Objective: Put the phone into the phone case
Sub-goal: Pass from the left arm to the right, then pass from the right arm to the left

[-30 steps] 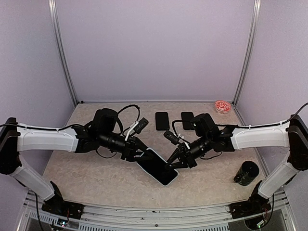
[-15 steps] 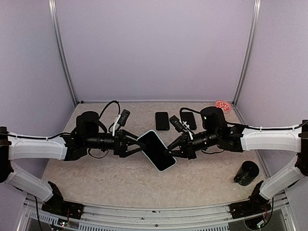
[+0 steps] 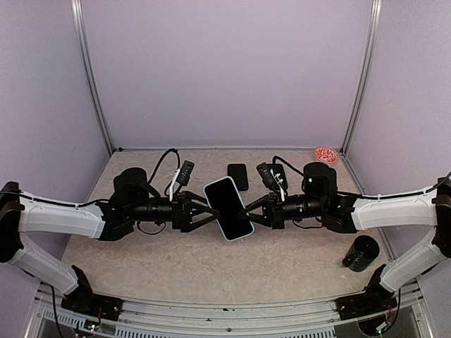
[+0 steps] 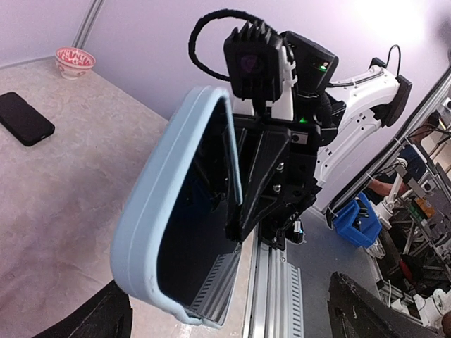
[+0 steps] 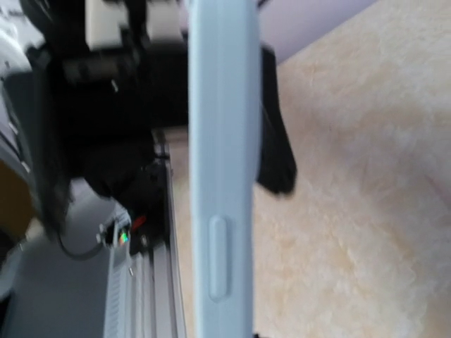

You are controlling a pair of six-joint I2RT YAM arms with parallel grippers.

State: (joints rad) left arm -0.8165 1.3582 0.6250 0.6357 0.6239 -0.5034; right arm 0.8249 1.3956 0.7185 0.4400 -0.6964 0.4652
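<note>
right gripper (image 3: 250, 211) is pinching the phone case (image 3: 227, 206) by one long edge, jaws pressed together on the rim; it is holding the case clear of the table (image 3: 141, 267) at the centre of the top view; case is tilting, dark glossy face turned up; cannot tell whether anything is sitting inside it.

left gripper (image 3: 204, 216) is hovering just beside the opposite long edge, spread wide and touching nothing; in the left wrist view its fingers (image 4: 106, 317) are showing at the bottom corners, well apart, with the case beyond them.

a black phone (image 3: 237, 176) is lying flat on the table in the upper centre of the top view, apart from both grippers.

risks, as judged:
- case is hanging from one narrow pinch on a thin rim; any swing of the right arm could be pivoting it or working it loose, ending in a drop.
- if the left fingers are closing off-centre, they could be shoving the free edge sideways and prying the case out of the right grip.
- the two grippers are facing each other nearly tip to tip; a small advance by either could be causing a knock.
- phone is lying flat, so fingertips could be scraping the table or sliding it instead of lifting it.
- right wrist view is blurring, with the case edge-on; it is giving poor guidance for alignment.
</note>
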